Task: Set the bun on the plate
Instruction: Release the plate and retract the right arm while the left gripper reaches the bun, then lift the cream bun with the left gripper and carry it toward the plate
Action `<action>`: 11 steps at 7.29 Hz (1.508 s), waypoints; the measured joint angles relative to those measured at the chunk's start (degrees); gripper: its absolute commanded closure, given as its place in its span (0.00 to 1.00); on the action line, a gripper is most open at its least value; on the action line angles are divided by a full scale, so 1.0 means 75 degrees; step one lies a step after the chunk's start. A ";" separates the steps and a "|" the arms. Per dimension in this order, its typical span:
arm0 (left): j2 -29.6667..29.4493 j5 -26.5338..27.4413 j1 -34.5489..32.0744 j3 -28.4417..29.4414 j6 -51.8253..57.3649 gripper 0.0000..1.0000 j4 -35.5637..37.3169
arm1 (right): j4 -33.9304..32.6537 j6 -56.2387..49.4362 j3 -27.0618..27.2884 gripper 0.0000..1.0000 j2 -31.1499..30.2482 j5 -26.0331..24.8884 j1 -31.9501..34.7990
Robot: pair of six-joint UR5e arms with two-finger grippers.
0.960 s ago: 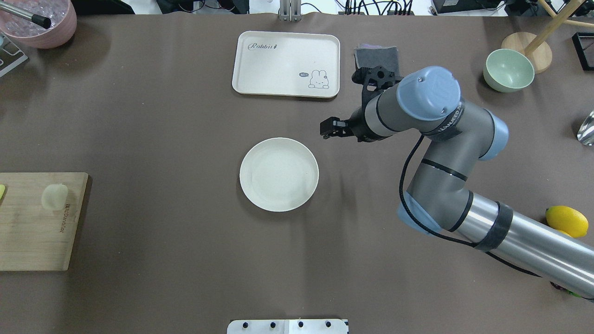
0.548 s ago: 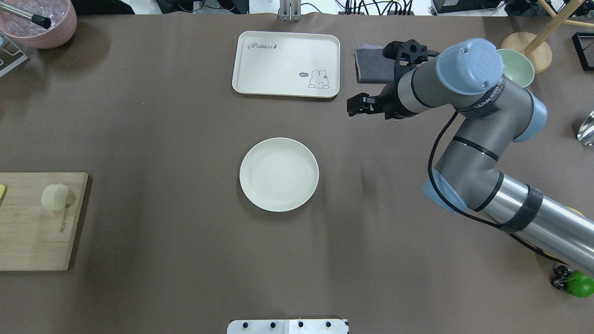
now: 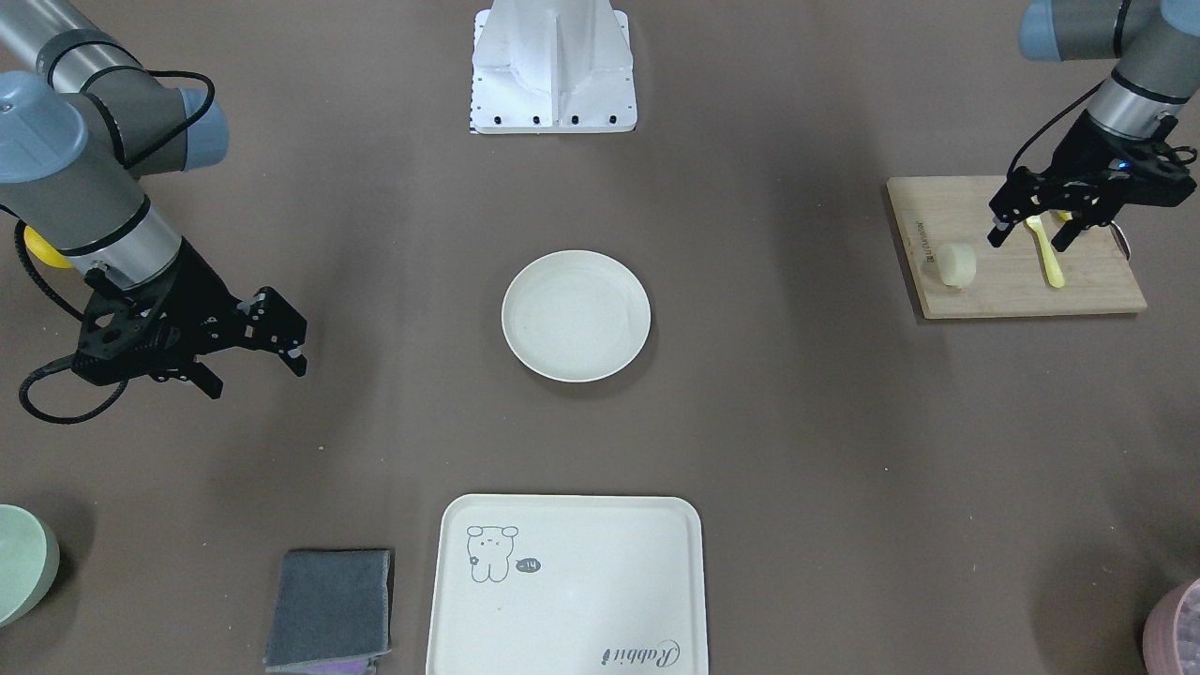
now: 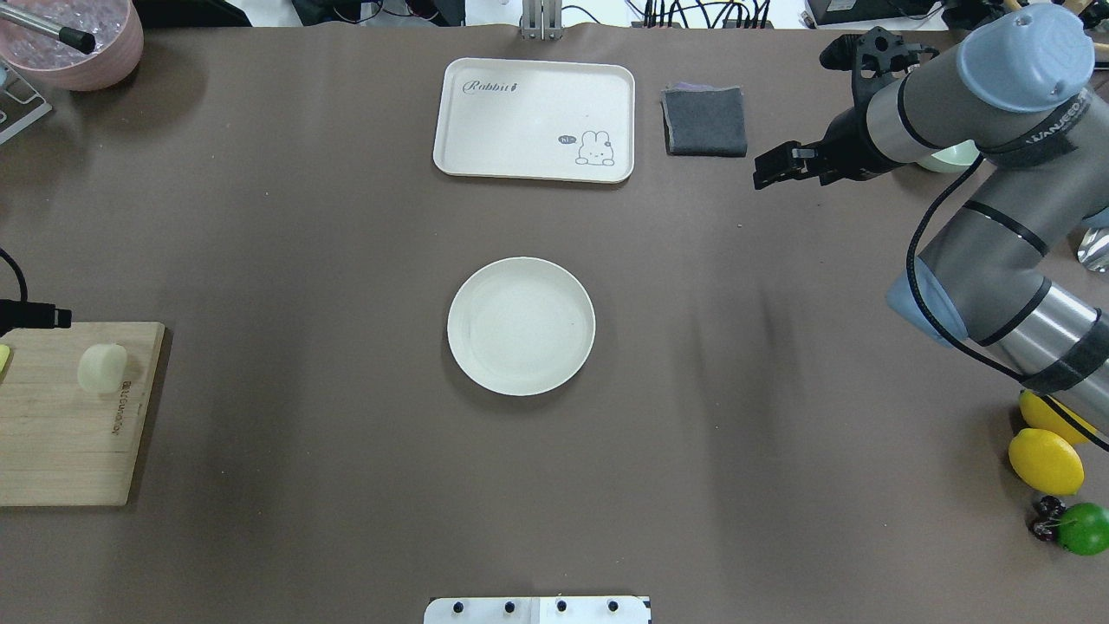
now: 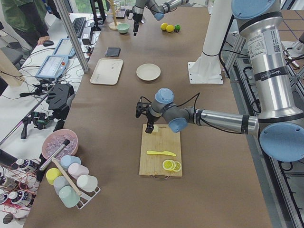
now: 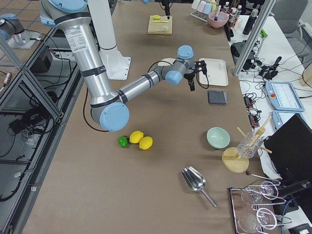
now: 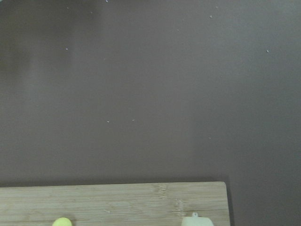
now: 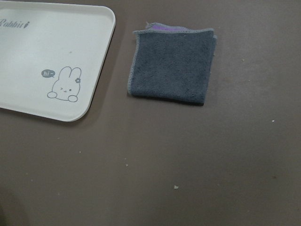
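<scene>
The bun (image 4: 102,367), a pale cream stub, rests on the far end of a wooden cutting board (image 4: 61,442) at the table's left edge. It also shows in the front-facing view (image 3: 957,264). My left gripper (image 3: 1027,239) hangs open well above the board, beside the bun and over a yellow plastic knife (image 3: 1043,255), touching neither. Only a black tip of it shows in the overhead view. The round cream plate (image 4: 521,326) lies empty at mid-table. My right gripper (image 4: 768,171) is open, holds nothing, and hovers far right of the plate near a grey cloth (image 4: 704,121).
A cream tray with a rabbit drawing (image 4: 534,120) lies beyond the plate. Two lemons (image 4: 1046,461) and a green ball (image 4: 1085,529) sit at the right edge under my right arm. Lemon slices (image 5: 172,166) lie on the board. A pink bowl (image 4: 78,39) stands far left.
My right arm has swung from beside the plate out to the far right, past the grey cloth. A tip of the left gripper has come into view at the left edge.
</scene>
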 measured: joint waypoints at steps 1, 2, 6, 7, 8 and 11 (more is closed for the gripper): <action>-0.0091 0.0255 0.0431 0.0034 -0.0173 0.02 -0.0003 | -0.0001 -0.0110 -0.0011 0.00 -0.0101 0.0051 0.0129; -0.0135 0.0426 0.0786 0.0090 -0.0265 0.02 -0.0007 | 0.0009 -0.0176 -0.0019 0.00 -0.0182 0.0082 0.0212; -0.0253 0.0597 0.1193 0.0514 -0.0221 0.04 -0.0016 | -0.0008 -0.0223 0.0039 0.00 -0.0378 0.1035 0.0700; -0.0267 0.0662 0.1196 0.0587 -0.0206 0.33 -0.0016 | -0.0017 -0.0230 0.0028 0.00 -0.0397 0.1528 0.0808; -0.0291 0.0697 0.1199 0.0643 -0.0201 0.44 -0.0016 | -0.0019 -0.0244 0.0018 0.00 -0.0428 0.1784 0.0897; -0.0309 0.0713 0.1200 0.0660 -0.0198 0.67 -0.0012 | -0.0021 -0.0304 -0.0011 0.00 -0.0518 0.1907 0.1064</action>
